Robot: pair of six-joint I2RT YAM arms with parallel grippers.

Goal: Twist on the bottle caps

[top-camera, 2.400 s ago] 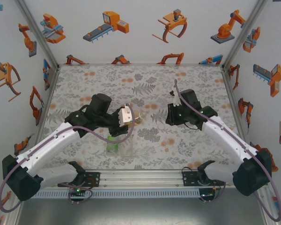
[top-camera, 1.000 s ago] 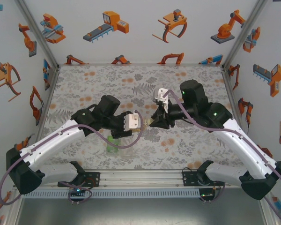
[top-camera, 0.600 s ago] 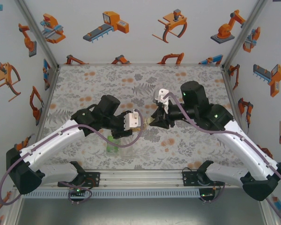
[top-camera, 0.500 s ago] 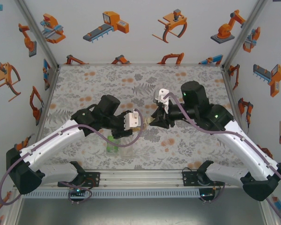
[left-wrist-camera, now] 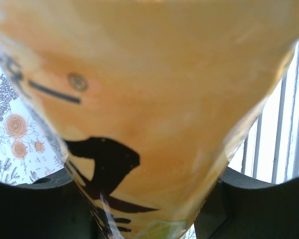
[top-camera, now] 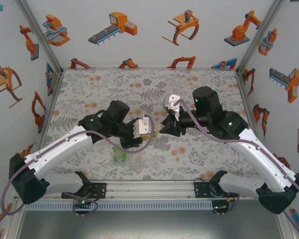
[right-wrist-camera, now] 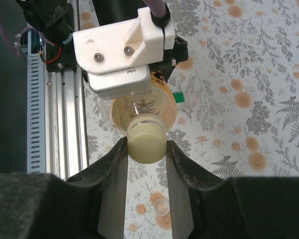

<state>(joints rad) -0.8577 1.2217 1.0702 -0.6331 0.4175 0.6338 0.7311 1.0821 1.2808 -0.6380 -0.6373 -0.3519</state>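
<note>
Yellowish cap [right-wrist-camera: 146, 142], pinched in right gripper [right-wrist-camera: 146, 147]

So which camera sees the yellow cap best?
The right wrist camera: the yellow cap looks big, pinched in the right gripper. From the top it's a tiny speck. The left wrist camera sees the amber bottle label.

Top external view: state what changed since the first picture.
The right arm swung left, bringing the yellowish cap in its jaws to the neck of the amber bottle, which the left arm shifted slightly right. The green bottle and clear bottle stayed put.
</note>
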